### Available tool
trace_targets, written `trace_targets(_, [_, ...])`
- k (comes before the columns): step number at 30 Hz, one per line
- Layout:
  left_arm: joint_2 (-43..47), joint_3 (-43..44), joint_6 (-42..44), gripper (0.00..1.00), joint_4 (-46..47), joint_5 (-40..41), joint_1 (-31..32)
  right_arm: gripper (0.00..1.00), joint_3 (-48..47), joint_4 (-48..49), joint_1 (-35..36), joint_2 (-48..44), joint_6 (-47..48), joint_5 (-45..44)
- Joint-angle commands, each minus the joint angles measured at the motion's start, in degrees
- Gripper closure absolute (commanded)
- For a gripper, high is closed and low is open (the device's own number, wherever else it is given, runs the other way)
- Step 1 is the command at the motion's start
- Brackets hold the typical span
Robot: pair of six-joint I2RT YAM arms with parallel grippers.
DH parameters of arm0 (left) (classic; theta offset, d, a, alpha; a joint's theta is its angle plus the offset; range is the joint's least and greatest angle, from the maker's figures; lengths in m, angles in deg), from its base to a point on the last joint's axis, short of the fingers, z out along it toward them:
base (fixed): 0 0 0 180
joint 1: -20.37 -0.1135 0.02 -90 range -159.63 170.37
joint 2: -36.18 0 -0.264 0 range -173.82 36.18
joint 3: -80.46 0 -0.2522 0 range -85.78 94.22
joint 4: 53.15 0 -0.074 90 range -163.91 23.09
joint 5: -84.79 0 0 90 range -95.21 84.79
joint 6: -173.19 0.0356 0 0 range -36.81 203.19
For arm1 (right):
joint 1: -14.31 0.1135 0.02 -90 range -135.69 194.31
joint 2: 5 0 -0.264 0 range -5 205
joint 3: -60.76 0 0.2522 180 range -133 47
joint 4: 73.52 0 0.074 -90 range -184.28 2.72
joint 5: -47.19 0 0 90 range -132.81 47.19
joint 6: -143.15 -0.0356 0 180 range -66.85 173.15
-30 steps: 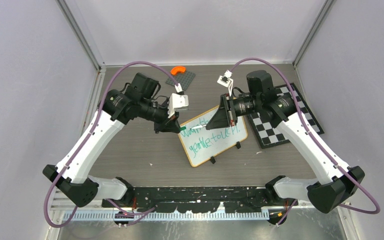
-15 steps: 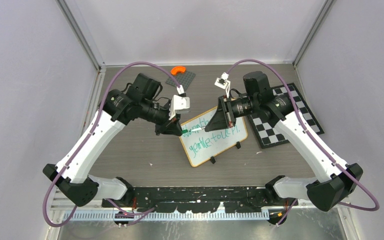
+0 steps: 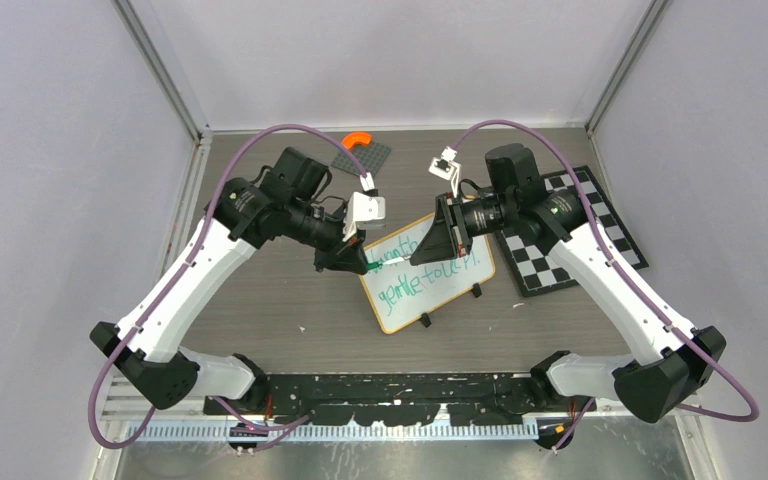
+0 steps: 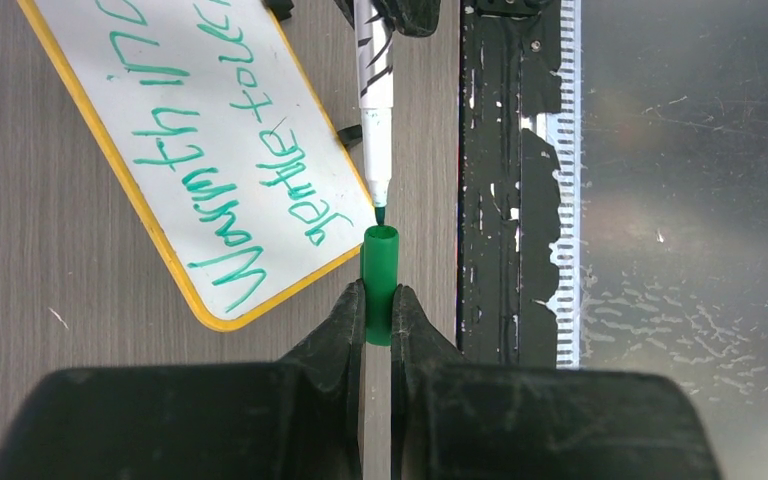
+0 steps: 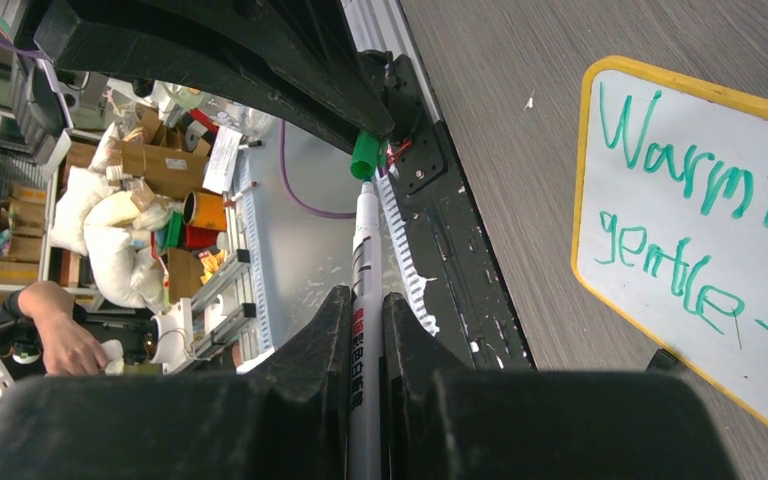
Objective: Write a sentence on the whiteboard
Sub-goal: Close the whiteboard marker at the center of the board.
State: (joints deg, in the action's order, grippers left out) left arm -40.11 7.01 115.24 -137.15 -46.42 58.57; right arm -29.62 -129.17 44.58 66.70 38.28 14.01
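Two hands are gripping tight: left hand (image 4: 380, 297) on the light, slippery cap (image 4: 380, 250), right hand (image 5: 365, 298) around the stiff pen (image 5: 364, 230)'s middle.

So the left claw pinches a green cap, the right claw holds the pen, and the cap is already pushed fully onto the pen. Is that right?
Not quite: the cap is not on yet. In the left wrist view the pen's bare green tip sits just at the cap's open mouth. The rest holds: the left gripper pinches the cap and the right gripper holds the pen.
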Motion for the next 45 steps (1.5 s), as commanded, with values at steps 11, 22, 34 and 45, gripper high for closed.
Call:
trace_targets(11, [-1.4, 2.9, -0.2, 1.0, -0.2, -0.6, 1.5, 1.0, -2.8, -0.2, 1.0, 0.6, 1.8, -0.9])
trace_targets(22, [-4.4, 4.3, -9.0, 1.0, 5.4, -1.9, 1.9, 1.0, -2.7, -1.1, 2.7, 2.0, 3.5, -5.8])
trace_targets(34, [-10.9, 15.2, -14.7, 1.0, 9.0, -0.4, 5.8, 1.0, 0.0, 1.8, 4.1, 3.4, 0.6, -5.5])
trace_targets(45, [-10.3, 15.9, -15.6, 1.0, 12.9, 4.4, 8.5, 1.0, 1.8, 4.7, 4.1, 4.1, -4.3, -2.8])
